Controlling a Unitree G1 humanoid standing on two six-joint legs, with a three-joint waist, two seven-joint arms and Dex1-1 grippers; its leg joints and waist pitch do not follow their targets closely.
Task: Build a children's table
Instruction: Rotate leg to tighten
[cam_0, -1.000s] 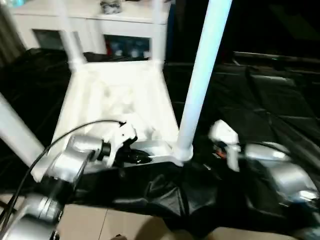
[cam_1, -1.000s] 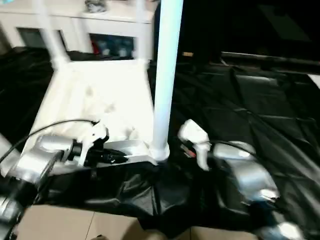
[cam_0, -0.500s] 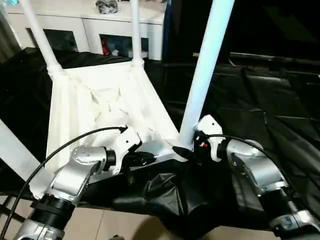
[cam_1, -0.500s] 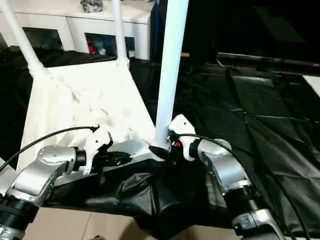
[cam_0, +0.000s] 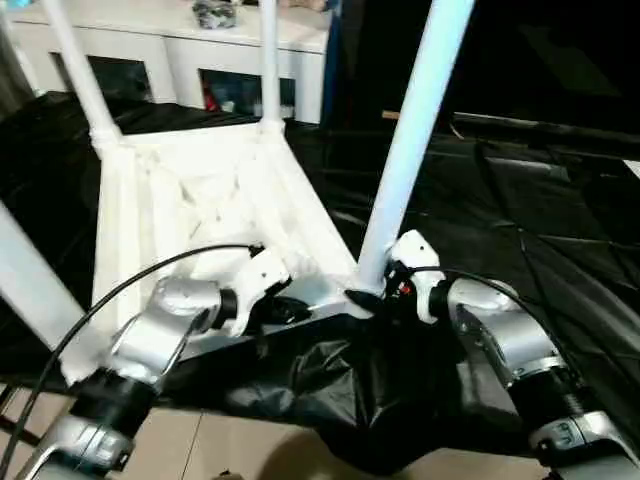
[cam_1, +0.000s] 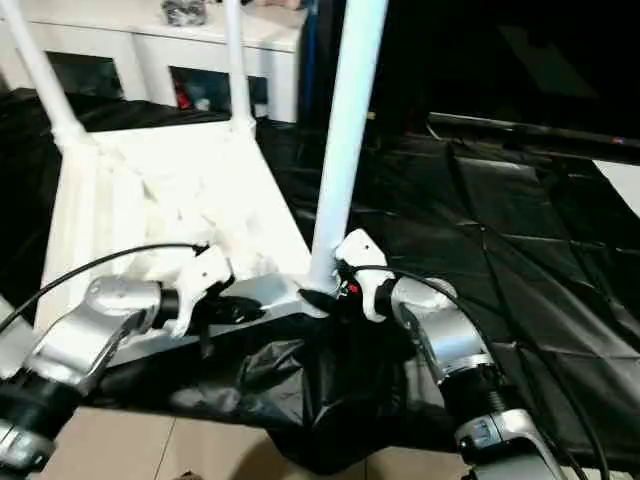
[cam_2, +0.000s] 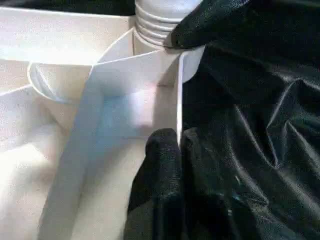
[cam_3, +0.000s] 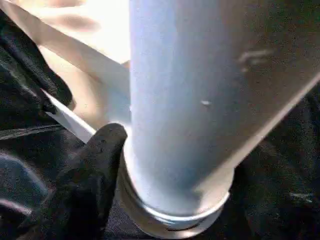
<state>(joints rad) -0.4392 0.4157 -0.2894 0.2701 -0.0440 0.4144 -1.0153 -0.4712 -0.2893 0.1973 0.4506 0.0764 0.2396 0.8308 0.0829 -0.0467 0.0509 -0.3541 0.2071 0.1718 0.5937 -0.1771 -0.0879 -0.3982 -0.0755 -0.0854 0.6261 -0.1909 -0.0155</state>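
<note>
The children's table lies upside down on a black sheet, its ribbed white top (cam_0: 200, 200) facing up. Two far legs (cam_0: 268, 60) stand in their corner sockets, and a near left leg (cam_0: 30, 290) rises at the picture's edge. The near right leg (cam_0: 405, 170) stands in its corner socket. My left gripper (cam_0: 290, 308) is shut on the top's near rim (cam_2: 140, 100), one finger (cam_2: 162, 165) on the inner face. My right gripper (cam_0: 368, 297) holds the base of the near right leg (cam_3: 185, 100), with one finger (cam_3: 95, 165) pressed against its collar.
A white cabinet (cam_0: 170, 40) with glass doors stands behind the table. The black sheet (cam_0: 520, 200) spreads wide to the right and hangs crumpled over the front edge. Pale floor tiles (cam_0: 220, 450) show below it. A black cable loops over my left forearm.
My right gripper came in from the right to the base of the near right leg and its fingers have closed in on it. The left gripper keeps its hold on the rim.
</note>
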